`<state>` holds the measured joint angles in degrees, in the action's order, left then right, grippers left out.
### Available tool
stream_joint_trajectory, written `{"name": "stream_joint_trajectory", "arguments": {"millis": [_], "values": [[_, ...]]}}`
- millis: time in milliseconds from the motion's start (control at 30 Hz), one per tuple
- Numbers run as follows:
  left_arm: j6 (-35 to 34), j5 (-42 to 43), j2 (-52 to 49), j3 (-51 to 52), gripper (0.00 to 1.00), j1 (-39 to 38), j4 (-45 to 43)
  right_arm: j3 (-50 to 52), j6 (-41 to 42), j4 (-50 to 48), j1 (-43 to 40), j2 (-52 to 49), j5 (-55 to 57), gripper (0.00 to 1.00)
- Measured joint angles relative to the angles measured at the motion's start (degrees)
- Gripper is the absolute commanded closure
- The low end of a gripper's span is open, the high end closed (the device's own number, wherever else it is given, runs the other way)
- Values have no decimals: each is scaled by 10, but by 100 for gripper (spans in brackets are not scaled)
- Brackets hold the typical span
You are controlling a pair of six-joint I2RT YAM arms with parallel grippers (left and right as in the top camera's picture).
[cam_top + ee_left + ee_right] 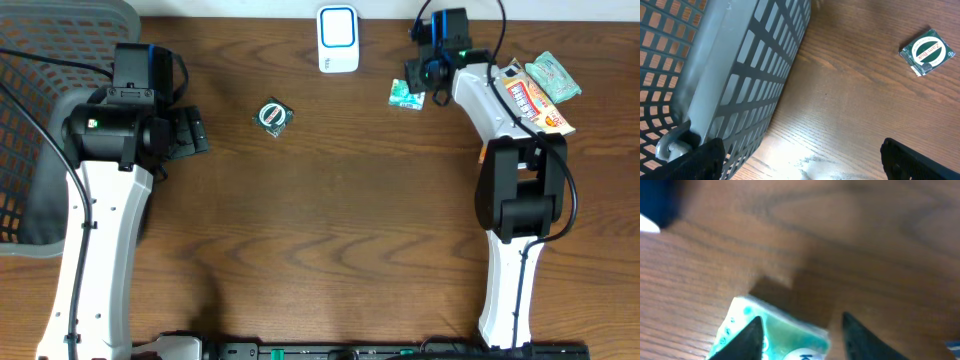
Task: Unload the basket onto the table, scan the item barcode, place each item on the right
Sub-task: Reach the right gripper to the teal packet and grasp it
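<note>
While the left gripper (pixel 800 165) gapes open, right gripper (pixel 800 330) straddling a green packet (pixel 775 335), grip unclear.

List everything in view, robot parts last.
barcode scanner: 1, white and blue, table's far edge, centre
round-label packet: 1, green and white, left of centre
small packet: 1, teal and white, between the right gripper's fingers
orange package: 1, orange and white, far right
green packet: 1, pale green, far right corner
basket: 1, grey mesh, left edge
table: 1, brown wood
left gripper: 1, black, open, near basket
right gripper: 1, black, closing around small packet
</note>
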<state>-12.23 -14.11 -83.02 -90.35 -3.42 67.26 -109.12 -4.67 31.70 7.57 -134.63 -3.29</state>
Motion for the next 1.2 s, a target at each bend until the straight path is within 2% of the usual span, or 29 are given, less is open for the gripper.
{"name": "stream_joint_trajectory", "arguments": {"millis": [200,267,400,567,700,833,900,933,1000,1067,1200], "values": [[0,0,0,0,2,0,0,25,-1,-5,0,0,-25,69],[0,0,0,0,2,0,0,25,-1,12,0,0,-37,62],[0,0,0,0,2,0,0,24,-1,64,0,1,-76,57],[0,0,0,0,2,0,0,25,0,174,0,9,-195,45],[0,0,0,0,2,0,0,31,-2,200,1,27,-263,37],[0,0,0,0,2,0,0,31,-1,174,1,59,-271,40],[0,0,0,0,2,0,0,31,-1,153,1,75,-264,57],[0,0,0,0,2,0,0,31,-3,148,1,81,-260,60],[0,0,0,0,2,0,0,31,-24,147,1,84,-253,60],[0,0,0,0,2,0,0,31,-50,157,1,82,-248,55],[0,0,0,0,2,0,0,31,-97,182,1,75,-243,55]]}}
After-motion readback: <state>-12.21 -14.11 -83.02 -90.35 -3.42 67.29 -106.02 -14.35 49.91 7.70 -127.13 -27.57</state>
